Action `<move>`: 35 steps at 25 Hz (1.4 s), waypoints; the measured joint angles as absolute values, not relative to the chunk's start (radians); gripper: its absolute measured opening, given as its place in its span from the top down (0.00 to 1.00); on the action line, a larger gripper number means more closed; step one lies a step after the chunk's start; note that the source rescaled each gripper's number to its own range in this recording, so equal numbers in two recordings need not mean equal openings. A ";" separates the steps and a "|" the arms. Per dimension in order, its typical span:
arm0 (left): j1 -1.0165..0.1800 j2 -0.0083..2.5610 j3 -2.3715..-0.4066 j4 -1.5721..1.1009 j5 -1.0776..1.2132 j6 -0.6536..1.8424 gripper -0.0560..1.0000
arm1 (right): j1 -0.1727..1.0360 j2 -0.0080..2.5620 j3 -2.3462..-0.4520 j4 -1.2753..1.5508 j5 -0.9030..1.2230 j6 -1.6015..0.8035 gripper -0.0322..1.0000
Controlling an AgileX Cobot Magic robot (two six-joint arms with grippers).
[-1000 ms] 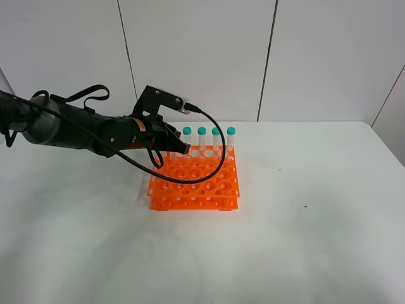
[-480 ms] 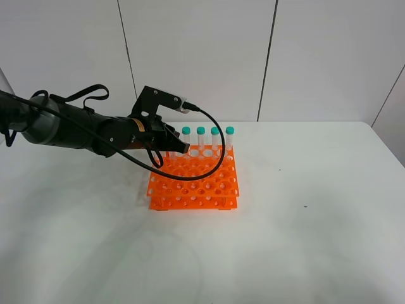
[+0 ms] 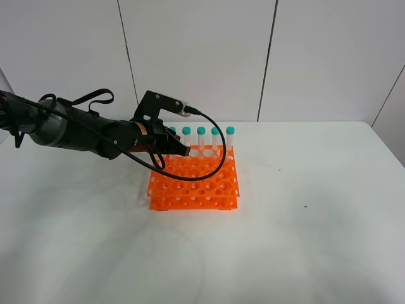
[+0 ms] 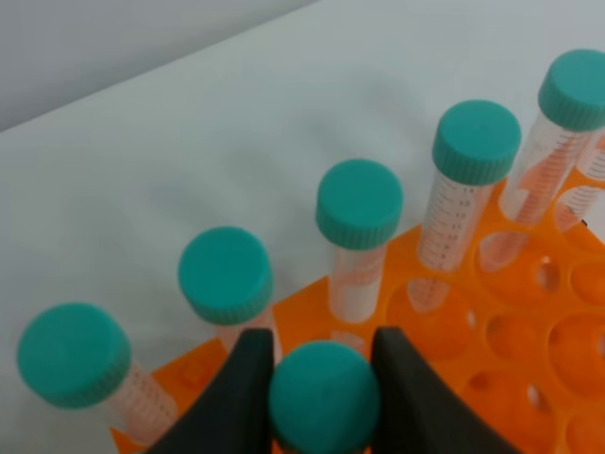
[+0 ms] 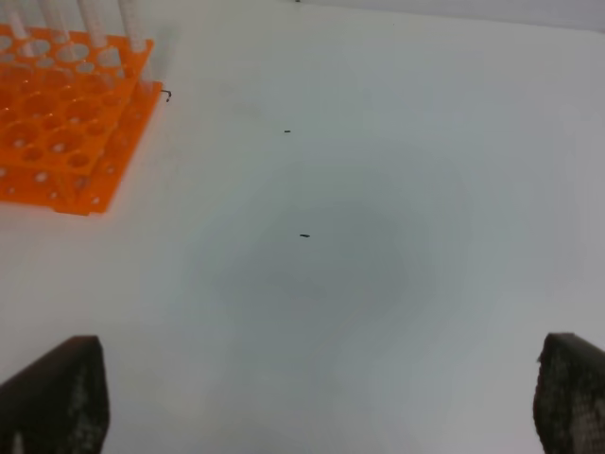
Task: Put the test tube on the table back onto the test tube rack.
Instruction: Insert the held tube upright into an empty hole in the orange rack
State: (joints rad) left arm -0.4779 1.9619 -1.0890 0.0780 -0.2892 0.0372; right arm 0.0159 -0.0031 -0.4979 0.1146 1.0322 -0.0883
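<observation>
Left gripper (image 4: 324, 378) clamped on the teal cap of the test tube (image 4: 324, 402), black fingers (image 4: 241, 388) pressed against either side of it. Held tube positioned over the back-left part of the orange test tube rack (image 3: 196, 183), just in front of the rear row; tube body hidden below the cap in the left wrist view, so seating in a hole cannot be told. Seen from the high camera, gripper (image 3: 180, 147) reaching in from the left at the height of the rear-row caps, with a black cable looping down over the rack.

Rear row of the rack filled with upright teal-capped tubes (image 4: 359, 236): five visible from the left wrist, printed graduations legible on the clear bodies. Front rows of holes open.

Rack standing on the white table (image 3: 304, 240), near the middle, slightly left.

Right gripper (image 5: 312, 392) with jaws spread wide apart, holding nothing, poised above bare table well to the right of the rack (image 5: 66, 132). A few small dark specks (image 5: 304, 235) on the tabletop beneath it.
</observation>
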 joint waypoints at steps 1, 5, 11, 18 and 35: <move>-0.477 1.963 -1.089 0.078 -0.291 0.036 0.95 | 0.016 -0.003 -0.498 0.115 1.032 -0.088 0.00; -0.475 1.963 -1.089 0.078 -0.291 0.033 0.95 | 0.016 -0.003 -0.498 0.115 1.032 -0.088 0.00; -0.473 1.992 -1.092 0.072 -0.296 0.015 0.95 | 0.016 -0.003 -0.498 0.116 1.032 -0.088 0.00; -0.473 1.994 -1.094 0.070 -0.299 0.000 0.95 | 0.016 -0.003 -0.498 0.116 1.032 -0.088 0.00; -0.473 1.985 -1.094 0.070 -0.296 0.000 0.52 | 0.016 -0.003 -0.498 0.116 1.032 -0.088 0.00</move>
State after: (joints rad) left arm -0.4729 1.9849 -1.0941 0.0700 -0.2958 0.0000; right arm 0.0159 -0.0031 -0.4979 0.1165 1.0322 -0.0883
